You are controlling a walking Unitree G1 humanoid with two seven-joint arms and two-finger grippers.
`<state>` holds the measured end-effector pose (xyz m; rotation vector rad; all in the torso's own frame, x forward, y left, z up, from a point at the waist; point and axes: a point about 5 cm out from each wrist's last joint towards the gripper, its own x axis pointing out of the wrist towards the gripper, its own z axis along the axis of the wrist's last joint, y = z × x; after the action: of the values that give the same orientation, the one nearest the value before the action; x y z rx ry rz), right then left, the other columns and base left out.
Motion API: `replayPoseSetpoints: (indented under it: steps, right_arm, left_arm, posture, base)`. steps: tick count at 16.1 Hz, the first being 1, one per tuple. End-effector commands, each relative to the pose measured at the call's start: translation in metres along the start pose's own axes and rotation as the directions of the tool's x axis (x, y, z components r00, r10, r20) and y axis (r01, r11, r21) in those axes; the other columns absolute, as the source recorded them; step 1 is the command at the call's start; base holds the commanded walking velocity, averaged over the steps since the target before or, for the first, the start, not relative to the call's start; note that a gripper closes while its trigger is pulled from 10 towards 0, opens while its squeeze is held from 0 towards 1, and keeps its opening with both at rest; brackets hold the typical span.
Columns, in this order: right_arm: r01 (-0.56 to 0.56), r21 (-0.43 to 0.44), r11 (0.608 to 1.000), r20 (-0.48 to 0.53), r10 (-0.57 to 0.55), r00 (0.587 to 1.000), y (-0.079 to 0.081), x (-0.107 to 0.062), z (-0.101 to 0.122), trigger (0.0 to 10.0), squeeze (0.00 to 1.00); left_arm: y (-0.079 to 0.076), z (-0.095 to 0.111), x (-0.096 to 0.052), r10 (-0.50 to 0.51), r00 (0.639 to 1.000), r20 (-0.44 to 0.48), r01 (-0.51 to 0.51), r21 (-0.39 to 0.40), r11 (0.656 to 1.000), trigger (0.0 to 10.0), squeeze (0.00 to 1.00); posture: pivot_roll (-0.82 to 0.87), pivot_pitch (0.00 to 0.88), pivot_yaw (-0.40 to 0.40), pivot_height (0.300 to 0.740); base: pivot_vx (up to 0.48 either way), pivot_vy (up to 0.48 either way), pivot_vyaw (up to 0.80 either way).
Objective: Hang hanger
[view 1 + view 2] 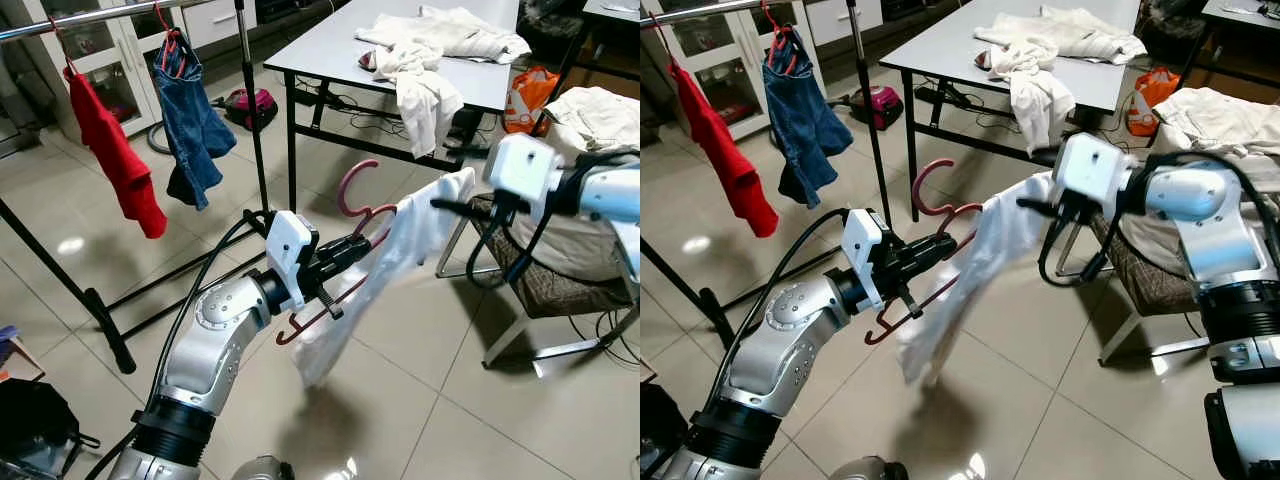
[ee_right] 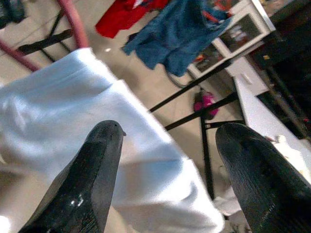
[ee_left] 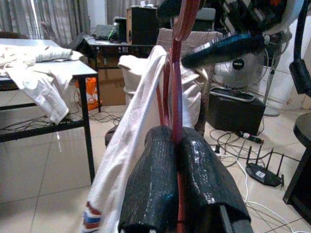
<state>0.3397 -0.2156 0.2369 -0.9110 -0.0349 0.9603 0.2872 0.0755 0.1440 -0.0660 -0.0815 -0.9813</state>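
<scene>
Low in the middle, left gripper [image 1: 352,250] pinches a red hanger [image 1: 352,195] draped with a white garment [image 1: 395,262]. Right gripper [image 2: 167,160], fingers spread wide, holds nothing, beside the cloth's upper edge.

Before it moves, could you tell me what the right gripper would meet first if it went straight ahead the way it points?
Most likely the white garment draped on the red hanger: the open right gripper points at it, though depth is unclear.

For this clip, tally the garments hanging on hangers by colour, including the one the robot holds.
Red garment on the rail: 1
Blue denim garment on the rail: 1
White garment on the held hanger: 1
Total: 3
</scene>
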Motion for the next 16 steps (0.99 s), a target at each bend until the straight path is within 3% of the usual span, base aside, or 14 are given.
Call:
replayPoseSetpoints:
  steps: [1,7,13,15,16]
  right_arm:
    - [-0.021,-0.024,0.999,-0.007,0.021,1.000,-0.002,-0.001,0.001,10.0,0.00]
    - [-0.098,-0.050,0.994,-0.014,0.098,0.995,0.005,0.006,-0.006,10.0,0.00]
    - [-0.030,-0.031,0.999,-0.001,0.030,1.000,0.005,0.019,-0.013,10.0,0.00]
    - [-0.038,-0.009,0.999,-0.013,0.038,0.999,0.006,0.018,-0.017,0.0,0.00]
    - [-0.032,0.014,0.999,-0.011,0.032,0.999,0.006,0.018,-0.018,0.0,0.00]
  left_arm:
    - [-0.001,0.013,0.005,-0.032,0.998,0.046,0.031,0.031,0.999,10.0,0.00]
    - [-0.004,0.019,0.006,-0.074,0.995,0.061,0.072,0.035,0.997,10.0,0.00]
    - [-0.012,0.017,0.005,-0.130,0.991,0.044,0.129,0.029,0.991,10.0,0.00]
    - [-0.012,0.016,0.005,-0.129,0.991,0.044,0.128,0.029,0.991,10.0,0.00]
    - [-0.012,0.016,0.005,-0.128,0.991,0.044,0.127,0.028,0.991,10.0,0.00]
  posture:
    - [-0.08,0.000,0.028,0.740]
    - [-0.08,0.000,0.032,0.740]
    - [-0.08,0.000,0.029,0.740]
    - [-0.08,0.000,0.029,0.740]
    - [-0.08,0.000,0.028,0.740]
  base:
    - [0.000,0.000,0.00]
    - [0.000,0.000,0.00]
    - [0.000,0.000,0.00]
    - [0.000,0.000,0.00]
    - [0.000,0.000,0.00]
